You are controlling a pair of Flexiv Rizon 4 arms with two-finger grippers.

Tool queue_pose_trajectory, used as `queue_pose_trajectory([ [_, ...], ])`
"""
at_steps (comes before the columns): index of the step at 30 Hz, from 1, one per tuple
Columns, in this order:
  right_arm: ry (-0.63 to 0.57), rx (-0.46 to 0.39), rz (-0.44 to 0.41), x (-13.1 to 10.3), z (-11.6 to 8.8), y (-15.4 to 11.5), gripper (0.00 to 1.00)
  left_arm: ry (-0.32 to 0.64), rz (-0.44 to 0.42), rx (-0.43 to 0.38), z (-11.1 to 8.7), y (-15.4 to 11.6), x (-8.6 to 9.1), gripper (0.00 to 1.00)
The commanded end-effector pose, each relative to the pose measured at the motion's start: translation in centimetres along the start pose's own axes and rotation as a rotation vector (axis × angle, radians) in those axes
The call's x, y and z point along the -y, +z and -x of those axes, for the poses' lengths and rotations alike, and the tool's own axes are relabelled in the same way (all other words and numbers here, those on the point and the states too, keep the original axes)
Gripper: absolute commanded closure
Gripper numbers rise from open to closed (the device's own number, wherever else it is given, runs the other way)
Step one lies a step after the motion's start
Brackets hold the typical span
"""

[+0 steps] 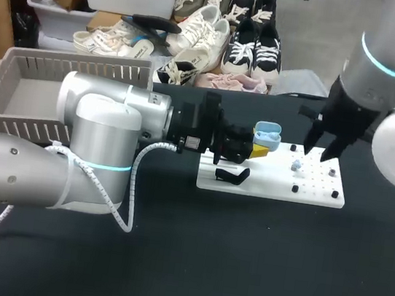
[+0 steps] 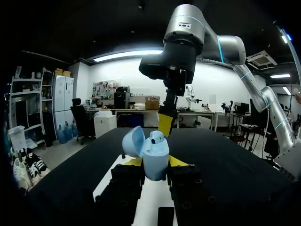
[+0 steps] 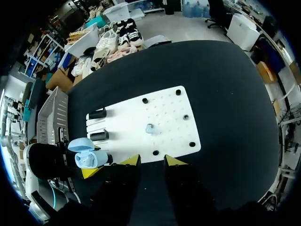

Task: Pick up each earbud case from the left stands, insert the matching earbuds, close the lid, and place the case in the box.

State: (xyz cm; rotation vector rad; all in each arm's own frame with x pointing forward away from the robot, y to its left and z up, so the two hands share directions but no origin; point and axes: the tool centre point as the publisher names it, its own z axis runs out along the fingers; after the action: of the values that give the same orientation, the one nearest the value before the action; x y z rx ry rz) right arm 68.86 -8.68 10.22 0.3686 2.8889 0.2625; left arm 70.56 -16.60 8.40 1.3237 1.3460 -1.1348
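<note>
My left gripper (image 2: 155, 163) is shut on a light blue earbud case (image 2: 154, 160), upright with its lid (image 2: 133, 142) swung open and one earbud (image 2: 158, 137) seated inside. In the head view the case (image 1: 267, 136) hangs over the back edge of the white board (image 1: 272, 189). A second pale blue earbud (image 1: 297, 164) lies on the board among black pegs. My right gripper (image 1: 332, 151) hovers above the board's right part, open and empty. From the right wrist, that gripper (image 3: 151, 161) is above the board's edge, with the earbud (image 3: 149, 128) ahead of it and the case (image 3: 87, 158) off to one side.
Two black stands (image 3: 98, 114) (image 3: 99, 135) sit empty at the board's left end. A grey slatted box (image 1: 15, 85) stands at the table's far left, behind my left arm. Dark tabletop (image 1: 254, 266) spreads in front of the board.
</note>
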Motion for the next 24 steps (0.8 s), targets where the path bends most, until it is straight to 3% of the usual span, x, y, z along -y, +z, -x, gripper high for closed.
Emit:
queue_pose_trajectory([
  [1,0.011,0.113,0.06,0.5,0.0,2.1,0.7,0.001,0.004,0.001,0.0,0.0,0.1,1.0],
  [16,0.063,0.134,0.095,0.0,1.6,4.6,0.66,0.001,0.004,0.001,0.0,0.0,0.1,1.0],
  [24,0.075,0.149,0.067,-0.7,1.5,5.9,0.62,0.001,0.004,0.001,0.0,0.0,0.1,1.0],
])
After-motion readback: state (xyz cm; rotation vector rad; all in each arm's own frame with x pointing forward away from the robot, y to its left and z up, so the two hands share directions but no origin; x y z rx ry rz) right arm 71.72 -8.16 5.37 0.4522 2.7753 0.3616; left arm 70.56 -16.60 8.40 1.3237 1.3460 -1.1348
